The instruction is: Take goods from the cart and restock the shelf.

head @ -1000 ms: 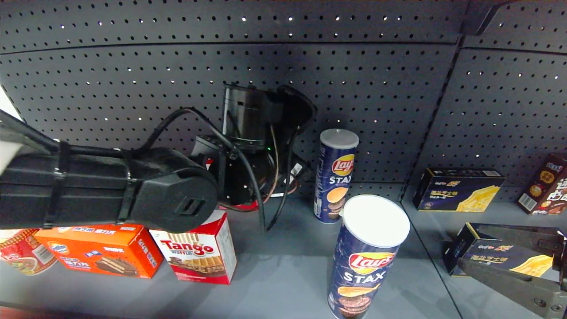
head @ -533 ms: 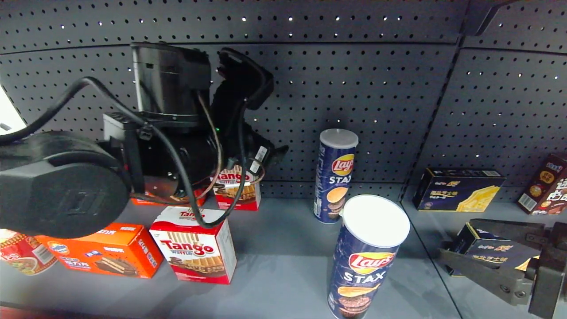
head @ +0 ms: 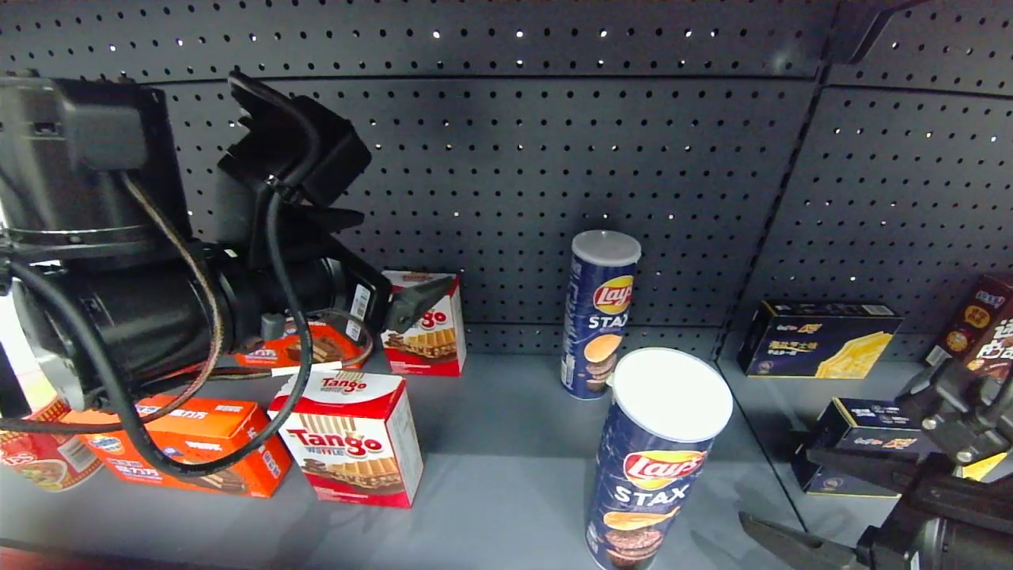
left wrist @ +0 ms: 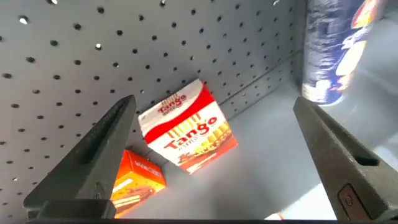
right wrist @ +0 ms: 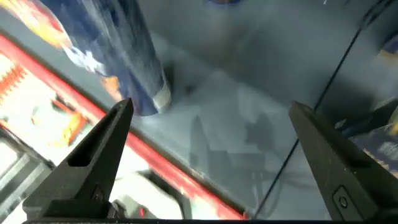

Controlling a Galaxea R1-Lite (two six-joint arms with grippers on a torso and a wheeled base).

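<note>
Wafer box [head: 423, 323] stands at back of shelf [head: 506, 443], against pegboard [head: 554, 158], nothing gripping it. Left gripper [left wrist: 212, 106] spread wide, empty, just before box. Right gripper [right wrist: 210, 111] spread, empty, near front chip can [head: 657, 459]. Placing step looks done; next move calls for fetching a fresh item from cart.

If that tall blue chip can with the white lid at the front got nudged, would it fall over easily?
Probably, if nudged high: the tall blue chip can with the white lid is narrow for its height and stands near the grey shelf's front edge. Once down, its round body would likely roll.
</note>
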